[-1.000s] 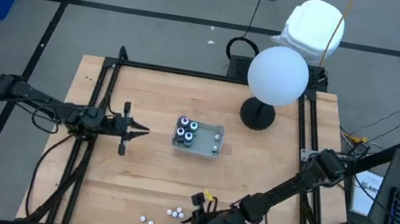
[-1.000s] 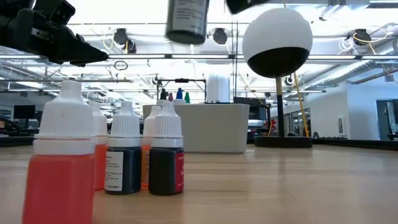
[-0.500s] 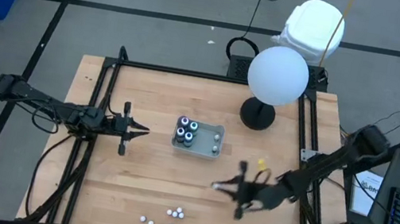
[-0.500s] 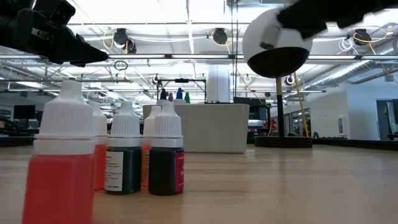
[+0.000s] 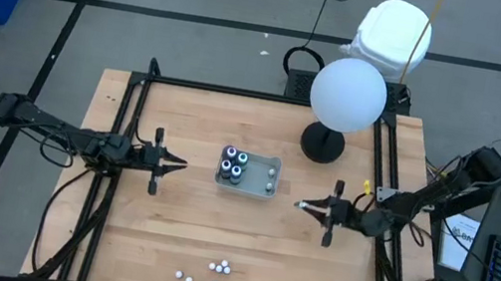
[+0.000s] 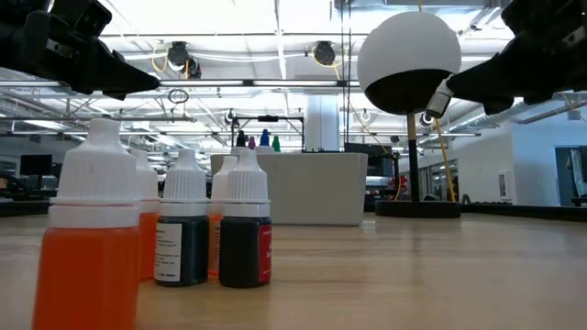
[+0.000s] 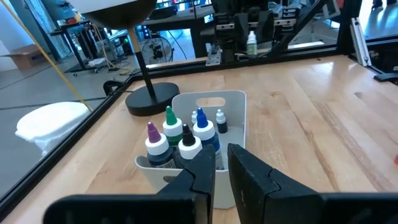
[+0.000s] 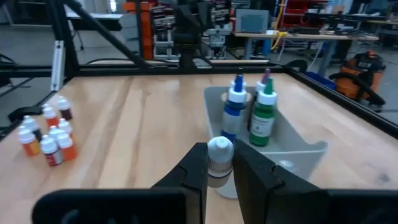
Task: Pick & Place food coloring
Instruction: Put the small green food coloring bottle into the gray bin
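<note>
Across the wooden table [image 5: 168,218], by descending size:

Lamp [image 5: 348,93]: white globe on a dark round base, far side of the table.

Tray [image 5: 266,189]: shallow, grey, rectangular, mid-table. Holds six capped bottles [image 5: 232,165] standing upright, long axes vertical, tips up; the wrist views show purple, green and blue caps.

Left gripper [image 5: 178,162]: just left of the tray, pointing toward it, fingers nearly together and grasping nothing.

Right gripper [image 5: 302,205]: just right of the tray, pointing toward it, clenched on a small white-capped bottle [image 8: 219,160] held cap up, long axis upright between the fingers.

Loose bottles [image 5: 209,273]: small, white-capped, some with orange or red contents, clustered at the table's near edge, all upright.
</note>
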Tool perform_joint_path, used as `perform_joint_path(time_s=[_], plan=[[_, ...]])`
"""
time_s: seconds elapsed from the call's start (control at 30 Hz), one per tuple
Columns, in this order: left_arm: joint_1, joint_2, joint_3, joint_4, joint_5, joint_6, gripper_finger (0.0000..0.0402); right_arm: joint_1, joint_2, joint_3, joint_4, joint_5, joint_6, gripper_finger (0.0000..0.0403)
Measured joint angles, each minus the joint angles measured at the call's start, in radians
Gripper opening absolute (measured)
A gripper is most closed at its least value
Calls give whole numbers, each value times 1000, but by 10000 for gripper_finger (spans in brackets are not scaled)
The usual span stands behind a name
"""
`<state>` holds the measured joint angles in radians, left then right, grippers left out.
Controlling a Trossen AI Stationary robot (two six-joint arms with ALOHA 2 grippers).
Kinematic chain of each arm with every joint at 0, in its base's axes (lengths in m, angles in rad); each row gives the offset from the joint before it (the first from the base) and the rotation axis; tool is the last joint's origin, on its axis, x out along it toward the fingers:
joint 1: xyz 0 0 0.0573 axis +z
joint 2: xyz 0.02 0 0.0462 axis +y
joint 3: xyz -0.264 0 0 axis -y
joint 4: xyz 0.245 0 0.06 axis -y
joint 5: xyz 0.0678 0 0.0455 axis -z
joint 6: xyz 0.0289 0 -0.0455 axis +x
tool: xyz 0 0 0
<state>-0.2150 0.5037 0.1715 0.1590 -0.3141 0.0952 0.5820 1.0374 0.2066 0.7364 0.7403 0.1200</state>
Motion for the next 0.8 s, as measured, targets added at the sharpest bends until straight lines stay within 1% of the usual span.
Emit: perform_joint_path(time_s=[0.17, 0.27, 0.37, 0.47, 0.63, 0.8], plan=[[0, 0, 0, 0, 0, 0, 51, -33, -49, -15, -9, -4, -13, 46], [0, 0, 0, 1, 0, 4, 51, -38, -83, -15, -8, -6, -61, 47], [0, 0, 0, 0, 0, 4, 51, -38, -134, -15, -10, -6, -106, 49], [0, 0, 0, -1, 0, 4, 51, -43, -191, -15, -40, -7, -118, 49], [0, 0, 0, -12, 0, -2, 51, -63, -259, -15, -148, -8, -90, 48], [0, 0, 0, -13, 0, -38, 51, -85, -276, -15, -200, -8, -43, 48]])
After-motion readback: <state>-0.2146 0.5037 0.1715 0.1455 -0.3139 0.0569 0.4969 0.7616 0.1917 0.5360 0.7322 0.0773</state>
